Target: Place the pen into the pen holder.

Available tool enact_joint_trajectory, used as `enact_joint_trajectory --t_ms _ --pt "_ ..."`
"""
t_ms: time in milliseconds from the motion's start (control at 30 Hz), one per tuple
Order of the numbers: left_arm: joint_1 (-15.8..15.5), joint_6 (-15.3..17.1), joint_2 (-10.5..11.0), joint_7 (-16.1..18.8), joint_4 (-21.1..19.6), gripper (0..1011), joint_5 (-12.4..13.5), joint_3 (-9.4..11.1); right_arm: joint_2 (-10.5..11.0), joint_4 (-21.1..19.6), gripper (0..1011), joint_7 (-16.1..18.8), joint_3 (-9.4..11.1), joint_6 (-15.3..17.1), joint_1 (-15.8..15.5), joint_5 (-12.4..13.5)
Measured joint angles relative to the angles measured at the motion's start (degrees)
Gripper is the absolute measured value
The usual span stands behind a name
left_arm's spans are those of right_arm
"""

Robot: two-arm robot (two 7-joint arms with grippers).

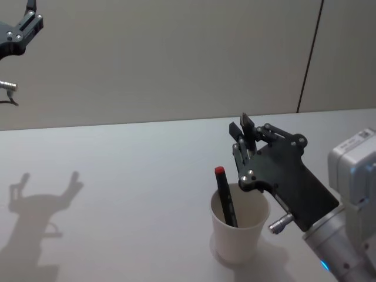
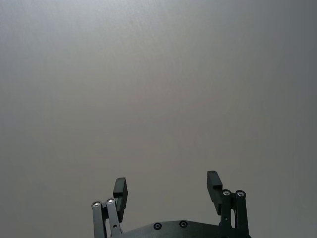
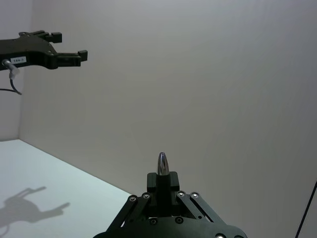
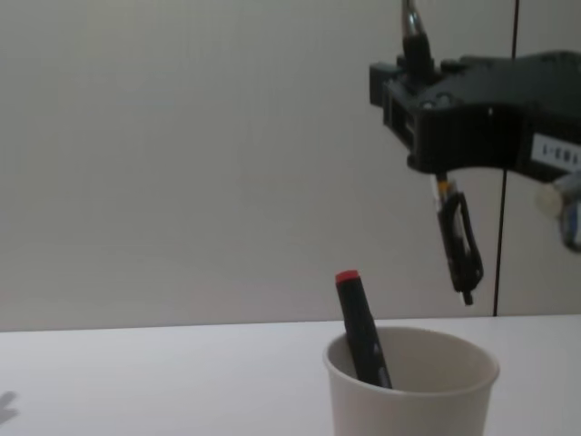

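Observation:
The pen holder (image 1: 238, 239) is an off-white paper cup (image 4: 413, 391) on the table, and a black pen with a red cap (image 1: 224, 197) leans inside it (image 4: 361, 329). My right gripper (image 1: 241, 127) hovers just above and behind the cup, shut on another pen held upright. In the chest view that pen's black clipped body (image 4: 459, 243) hangs below the gripper (image 4: 408, 86), its lower end a little above the cup's rim. Its silver tip (image 3: 163, 163) pokes out between the shut fingers (image 3: 162, 181). My left gripper (image 2: 167, 184) is raised high at the far left (image 1: 23, 26), open and holding nothing.
The white table (image 1: 117, 176) stretches left of the cup, with only the left arm's shadow (image 1: 41, 205) on it. A plain wall (image 1: 176, 59) stands behind. The left gripper (image 3: 69, 47) also appears far off in the right wrist view.

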Motion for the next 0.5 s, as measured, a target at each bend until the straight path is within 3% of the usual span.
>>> enact_joint_trajectory --t_ms 500 --pt "0.0 -0.01 0.0 0.0 0.0 1001 0.0 0.0 -2.22 3.18 125 1.52 0.79 1.02 1.13 1.92"
